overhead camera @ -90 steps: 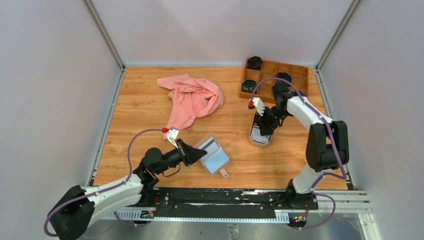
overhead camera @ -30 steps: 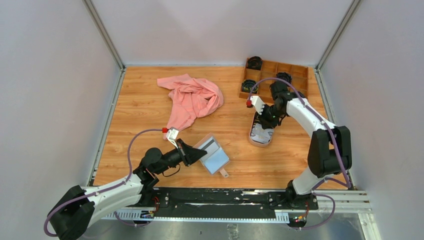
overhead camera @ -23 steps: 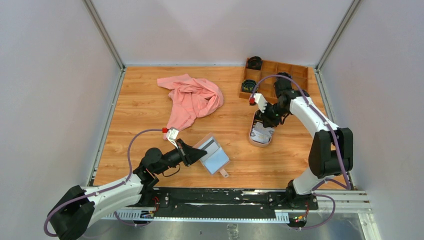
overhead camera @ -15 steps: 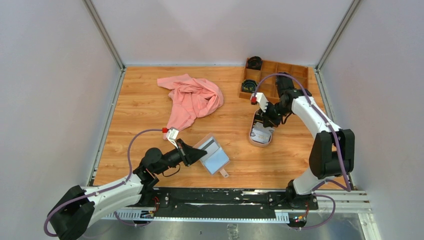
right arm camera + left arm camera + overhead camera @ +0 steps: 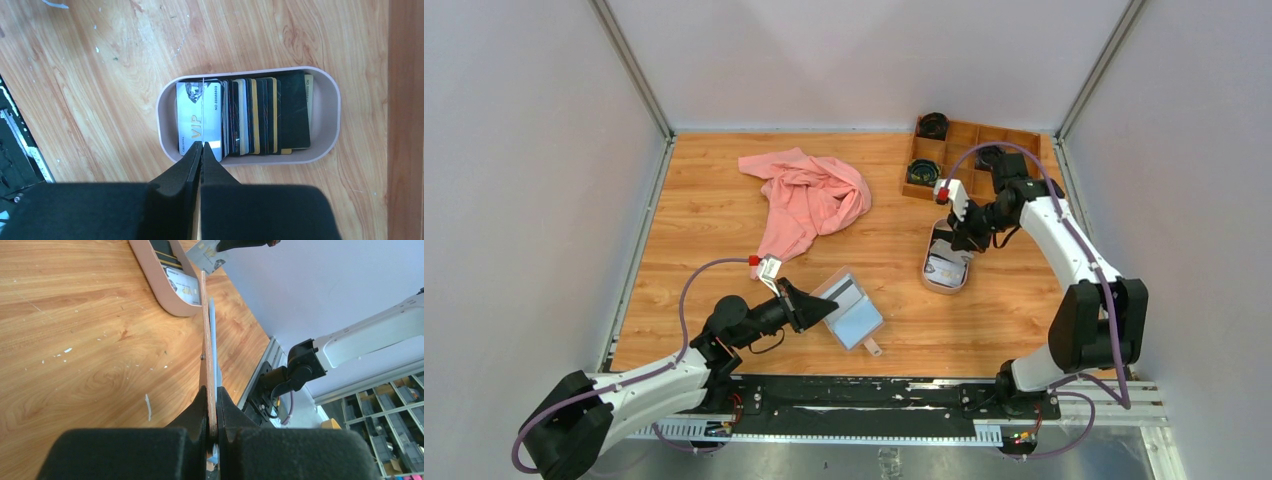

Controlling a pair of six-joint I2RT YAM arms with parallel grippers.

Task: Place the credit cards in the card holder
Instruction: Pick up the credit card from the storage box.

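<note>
My left gripper [image 5: 822, 306] [image 5: 212, 392] is shut on one edge of the tan card holder [image 5: 854, 312] [image 5: 204, 335]. It holds the holder open above the near middle of the table, light blue pockets facing up. The oval pinkish tray [image 5: 927, 272] [image 5: 330, 90] holds several credit cards [image 5: 250, 115] standing in a row. My right gripper [image 5: 962, 242] [image 5: 201, 145] hangs just above the tray, shut on a whitish-grey credit card [image 5: 207, 255]. In the right wrist view this card shows only as a thin edge-on line [image 5: 203, 107].
A crumpled pink cloth [image 5: 809, 195] lies at the back middle. A wooden compartment box [image 5: 984, 160] with dark round items stands at the back right, just behind the tray. A black rail [image 5: 874, 395] runs along the near edge.
My right gripper closed on a card in the tray and rose a little. The left arm and the card holder have not moved.
</note>
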